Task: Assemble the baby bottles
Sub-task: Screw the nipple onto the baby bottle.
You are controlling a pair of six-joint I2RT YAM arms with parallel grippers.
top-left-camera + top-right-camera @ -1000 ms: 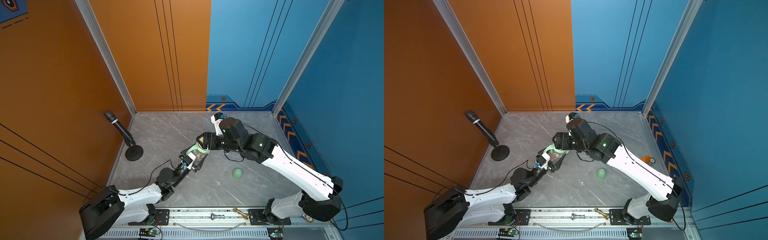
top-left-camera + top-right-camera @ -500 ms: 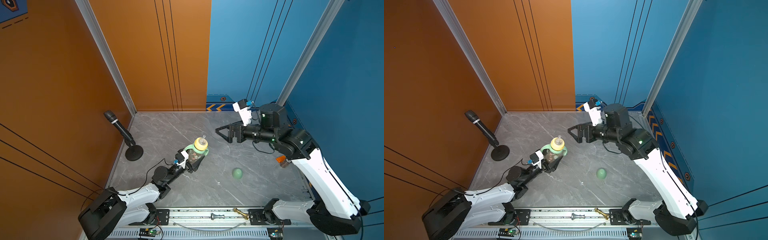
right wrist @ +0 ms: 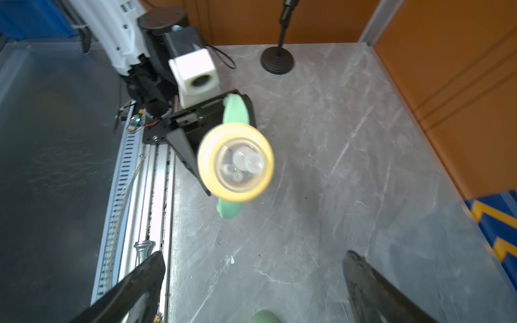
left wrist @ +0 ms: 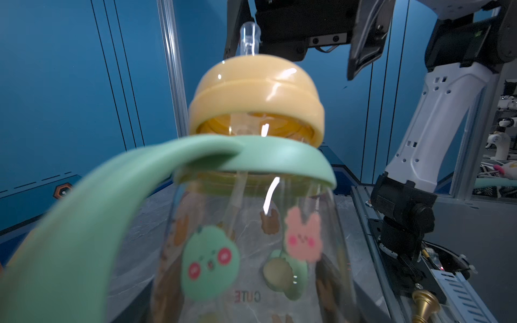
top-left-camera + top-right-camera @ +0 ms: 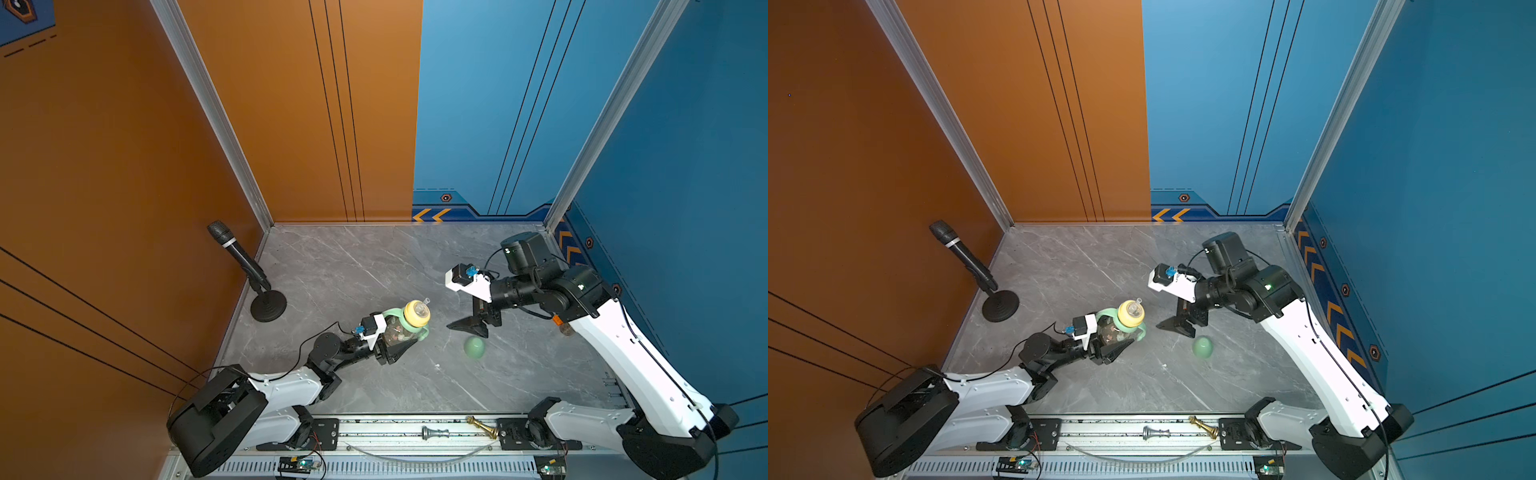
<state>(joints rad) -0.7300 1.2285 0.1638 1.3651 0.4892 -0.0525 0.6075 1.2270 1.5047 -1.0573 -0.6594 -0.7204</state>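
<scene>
The left gripper (image 5: 395, 347) is clamping the small clear amber-tinted printed bottle (image 5: 395, 332) — pale yellow straw collar (image 5: 417, 313) already on — while the wide-open right gripper (image 3: 254, 256) is hovering near the bottle (next, seemingly: a centred pinch on the collar).

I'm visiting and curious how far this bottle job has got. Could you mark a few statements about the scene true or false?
1. The left end effector holds the bottle. True.
2. The green dome cap is on the bottle. False: it lies on the table, apart from the bottle.
3. The right end effector is open and empty. True.
4. The yellow collar lies on the table. False: it sits atop the bottle.
</scene>
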